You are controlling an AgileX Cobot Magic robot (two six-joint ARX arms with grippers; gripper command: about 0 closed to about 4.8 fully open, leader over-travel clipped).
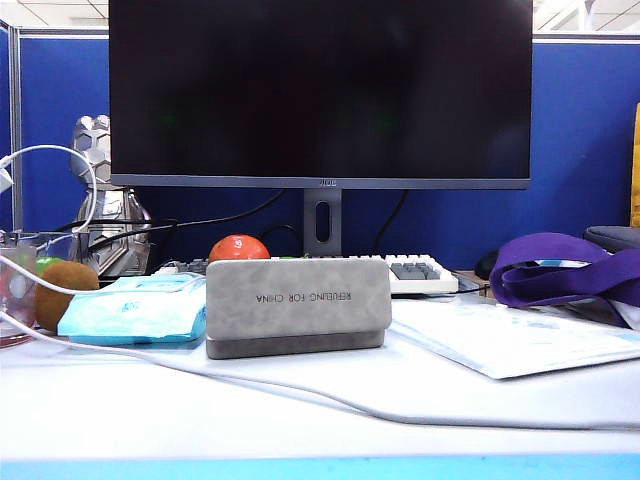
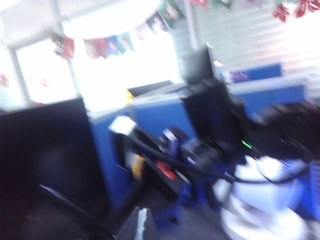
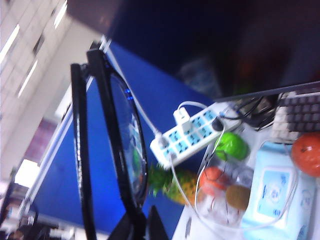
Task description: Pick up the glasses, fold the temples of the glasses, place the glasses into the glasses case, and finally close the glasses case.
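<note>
I have the glasses (image 3: 107, 150) clamped in my right pincer (image 3: 137, 227), raised; left pincer unseen, closed; glasses case (image 1: 298, 306) open.

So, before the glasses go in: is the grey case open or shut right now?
Open. In the exterior view the glasses case lies on the table with its flap standing up, its outside toward the camera; no lining shows.

White table (image 1: 300, 420) bears glasses case (image 1: 298, 306)
</note>
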